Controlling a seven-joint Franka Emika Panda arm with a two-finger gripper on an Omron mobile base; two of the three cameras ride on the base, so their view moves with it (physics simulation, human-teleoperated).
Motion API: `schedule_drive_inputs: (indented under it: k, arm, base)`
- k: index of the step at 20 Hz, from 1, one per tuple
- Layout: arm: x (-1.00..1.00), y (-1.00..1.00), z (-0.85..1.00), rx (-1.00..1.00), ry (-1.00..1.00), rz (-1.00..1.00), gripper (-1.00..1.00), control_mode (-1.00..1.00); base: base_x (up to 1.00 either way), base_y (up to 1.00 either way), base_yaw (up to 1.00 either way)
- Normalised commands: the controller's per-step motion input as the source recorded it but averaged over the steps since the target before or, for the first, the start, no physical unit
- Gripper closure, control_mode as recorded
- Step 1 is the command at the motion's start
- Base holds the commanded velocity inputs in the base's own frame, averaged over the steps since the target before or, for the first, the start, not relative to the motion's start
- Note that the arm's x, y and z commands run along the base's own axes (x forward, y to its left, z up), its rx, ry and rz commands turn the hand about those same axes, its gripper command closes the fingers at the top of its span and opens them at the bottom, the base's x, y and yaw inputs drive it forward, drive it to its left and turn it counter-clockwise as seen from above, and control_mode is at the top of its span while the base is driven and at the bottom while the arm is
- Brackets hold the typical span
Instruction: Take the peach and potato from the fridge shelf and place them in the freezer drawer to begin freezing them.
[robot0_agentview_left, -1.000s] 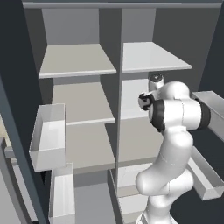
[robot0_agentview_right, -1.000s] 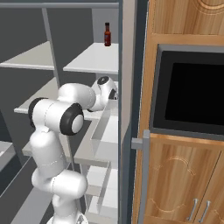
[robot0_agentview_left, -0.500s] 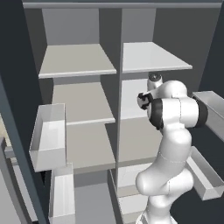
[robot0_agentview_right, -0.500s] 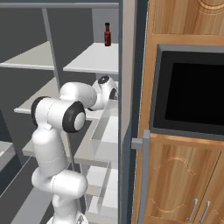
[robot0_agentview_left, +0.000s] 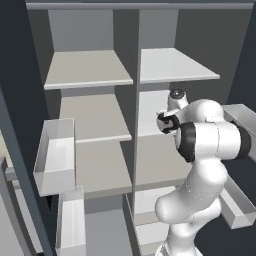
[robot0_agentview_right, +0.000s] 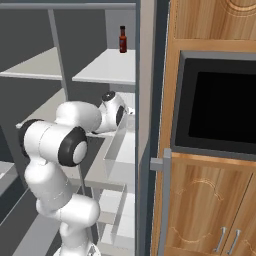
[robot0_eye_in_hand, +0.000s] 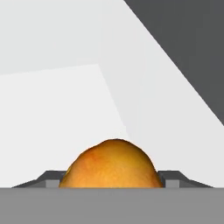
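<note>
In the left base view the open fridge is showing two columns of shelves split by a grey upright. On the far left a translucent door bin (robot0_agentview_left: 55, 157) is hanging on the open door, with a second bin (robot0_agentview_left: 71, 222) below it. The left column is carrying duller beige-grey shelves (robot0_agentview_left: 87, 70). To the right of the upright, the glossy white fridge shelf (robot0_agentview_left: 172, 65) is sitting at the top of the right column. Below it the white arm (robot0_agentview_left: 200, 170) is rising from the lower right and bending into the right column, its wrist reaching under that top shelf toward the next board down.

In the right base view the arm (robot0_agentview_right: 60, 150) is standing at the left, its hand pushing rightward into the fridge beside a door bin (robot0_agentview_right: 117, 155). Above it a small dark sauce bottle (robot0_agentview_right: 122, 39) is standing upright at the far edge of the top shelf (robot0_agentview_right: 107, 67). Further right, a wooden cabinet is holding a black built-in oven (robot0_agentview_right: 220, 107).

In the hand view the peach (robot0_eye_in_hand: 111, 164), orange with a redder blush at its left side, is sitting low in the middle, directly between the two dark fingers (robot0_eye_in_hand: 49, 178) of the gripper (robot0_eye_in_hand: 111, 183). The fingers are spread to either side of the fruit, their tips just beside it; whether they are touching it cannot be told. The peach is in front of a glossy pale shelf board (robot0_eye_in_hand: 57, 105), with the dark fridge wall running across the upper right.
</note>
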Motion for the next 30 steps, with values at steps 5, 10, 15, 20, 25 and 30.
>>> schedule_drive_inputs:
  k: [5, 10, 15, 20, 25, 30]
  arm:
    - [-0.75, 0.51, 0.00, 0.04, 0.06, 0.00, 1.00, -1.00]
    - [-0.93, 0.33, 0.07, 0.07, 0.04, 0.00, 1.00, -1.00]
    - [-1.00, 0.27, 0.06, 0.12, 0.06, 0.00, 1.00, -1.00]
    - [-1.00, 0.27, 0.08, 0.12, 0.04, 0.00, 1.00, -1.00]
    - [-0.93, 0.18, 0.16, 0.07, 0.01, 0.00, 1.00, -1.00]
    - [-0.50, 0.27, 0.00, 0.00, 0.12, 0.00, 1.00, -1.00]
  base:
    - [0.00, 0.00, 0.00]
    - [0.00, 0.00, 0.00]
    - [0.00, 0.00, 0.00]
    - [0.00, 0.00, 0.00]
    - [0.00, 0.00, 0.00]
    - [0.00, 0.00, 0.00]
